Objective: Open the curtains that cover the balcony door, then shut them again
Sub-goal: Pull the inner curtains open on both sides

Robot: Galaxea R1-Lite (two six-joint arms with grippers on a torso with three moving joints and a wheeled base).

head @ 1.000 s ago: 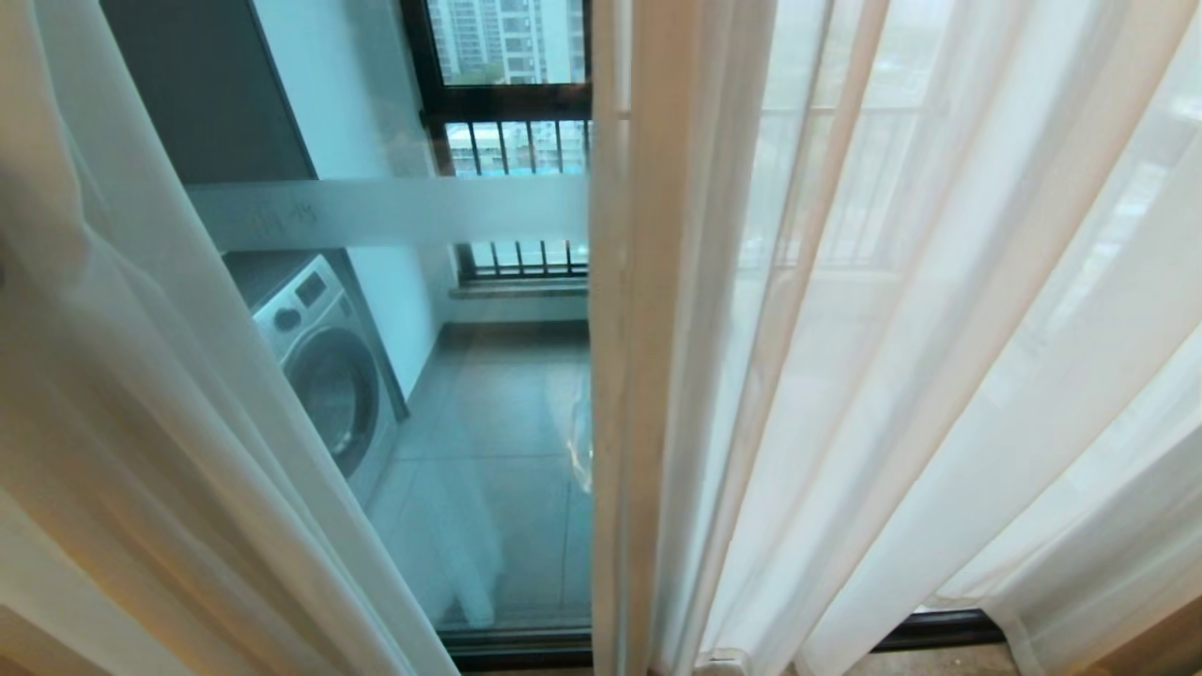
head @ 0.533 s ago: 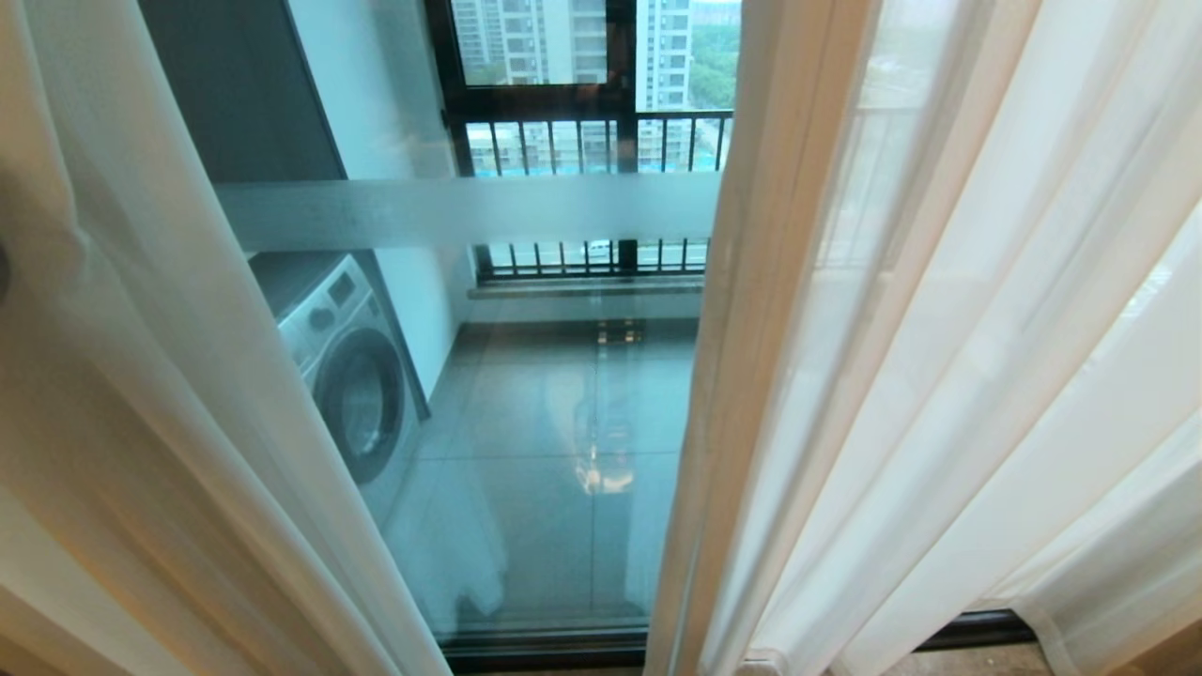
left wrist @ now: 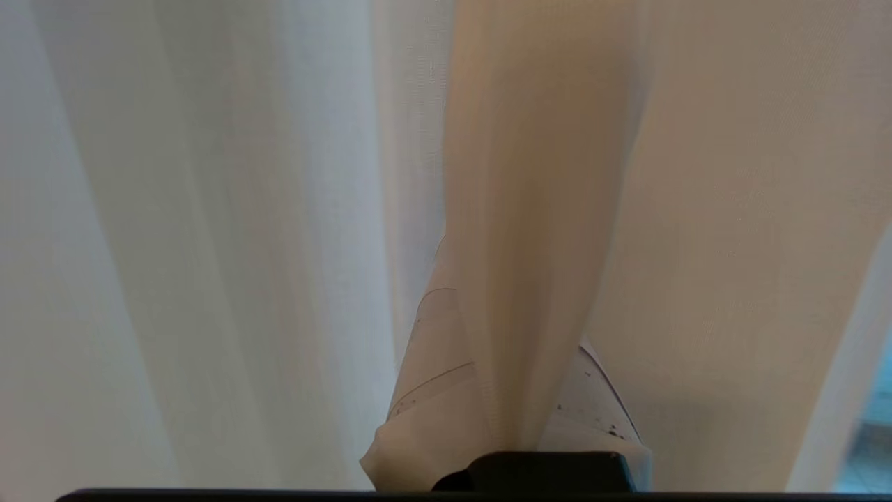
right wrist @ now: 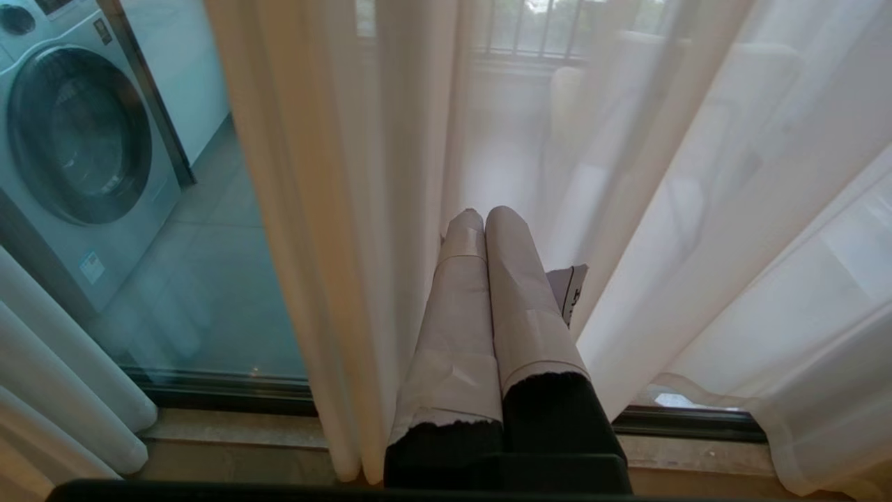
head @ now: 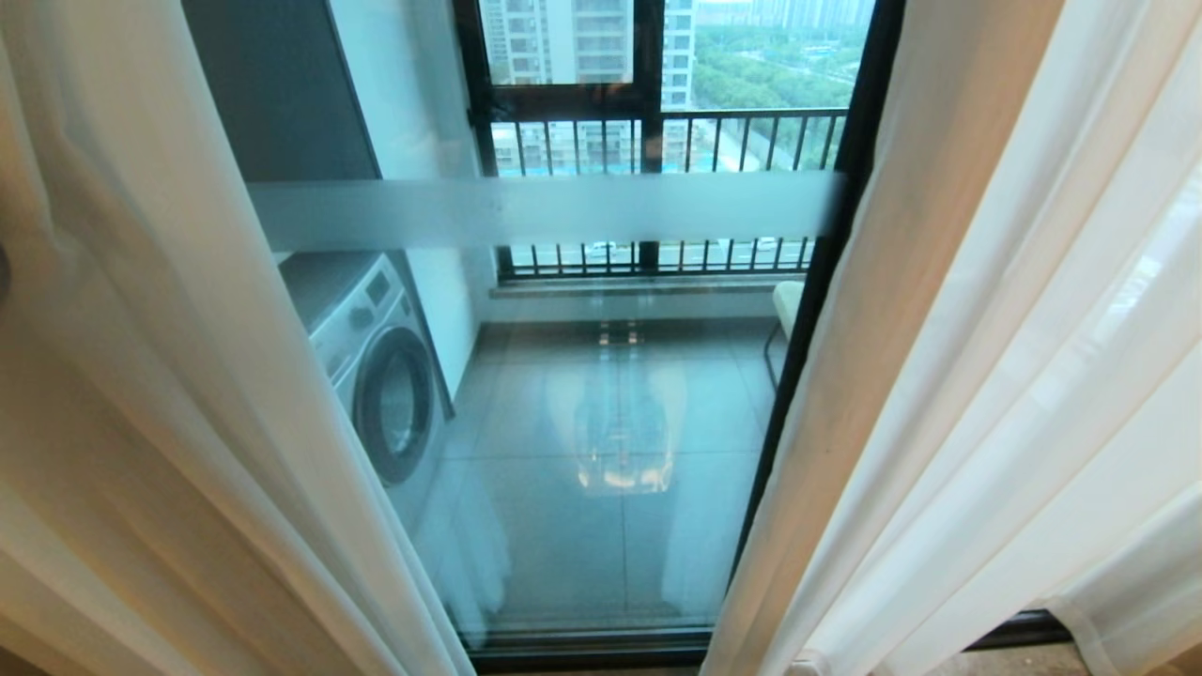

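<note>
1. From my head cam, far left: left sheer curtain panel [head: 160,394] hangs slanted across the left side of the view, folds running down to the bottom edge.
2. Left claw [left wrist: 502,390] shows only in my left wrist cam. Paper-wrapped fingers [left wrist: 432,390] are clamped together on a fold of that curtain panel; fabric runs up out from between them.
3. Next right, through the glass: front-loading washing machine [head: 376,376] on the balcony's grey tiled floor [head: 601,526].
4. Centre: balcony door [head: 563,211] is uncovered between the two panels. Frosted band runs across the glass; dark frame upright [head: 826,272] stands at the right edge of the gap.
5. Behind the glass: black-barred railing window [head: 657,141], tower blocks and trees beyond it.
6. Right: second sheer curtain panel [head: 986,357] is bunched to the right of the frame upright, covering the rest of the door.
7. Right claw [right wrist: 484,216] shows in my right wrist cam: fingers pressed together, at the folds of the right panel. I cannot tell whether it touches them.
</note>
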